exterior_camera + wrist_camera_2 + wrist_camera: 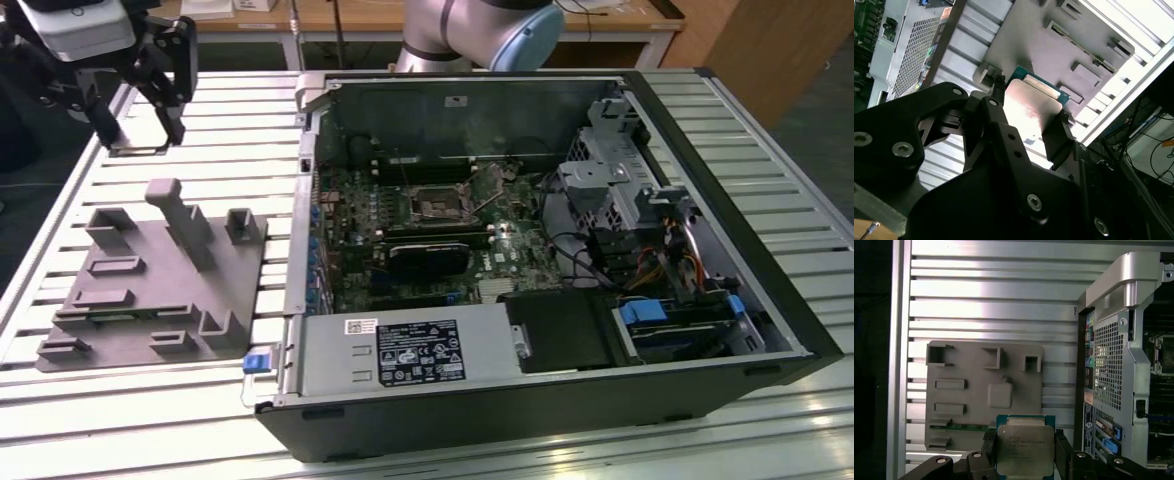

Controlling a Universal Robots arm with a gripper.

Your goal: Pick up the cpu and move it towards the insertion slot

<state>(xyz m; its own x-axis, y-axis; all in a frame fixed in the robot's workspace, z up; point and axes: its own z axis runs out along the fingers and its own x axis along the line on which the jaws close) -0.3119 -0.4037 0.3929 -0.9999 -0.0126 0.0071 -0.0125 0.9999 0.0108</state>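
The cpu (1025, 450), a small square chip with a silvery face and a green rim, sits between my gripper's (1025, 456) black fingers (989, 447), and the gripper is shut on it. The second wrist view shows the cpu (1031, 107) glaring brightly between the same fingers (1059, 137). In the exterior view my gripper (138, 140) hangs high at the far left, above the table and behind the grey moulded block (154, 290), with the cpu (138, 149) seen edge-on at its tips. The insertion slot (438, 203) lies on the motherboard inside the open computer case, well off to the exterior view's right.
The open computer case (747, 230) takes up the middle and the exterior view's right, its metal rear wall (1119, 340) standing between the gripper and the motherboard. The grey moulded block (984, 390) with upright posts rests on the slatted metal table (227, 110). A black card (430, 258) lies below the slot.
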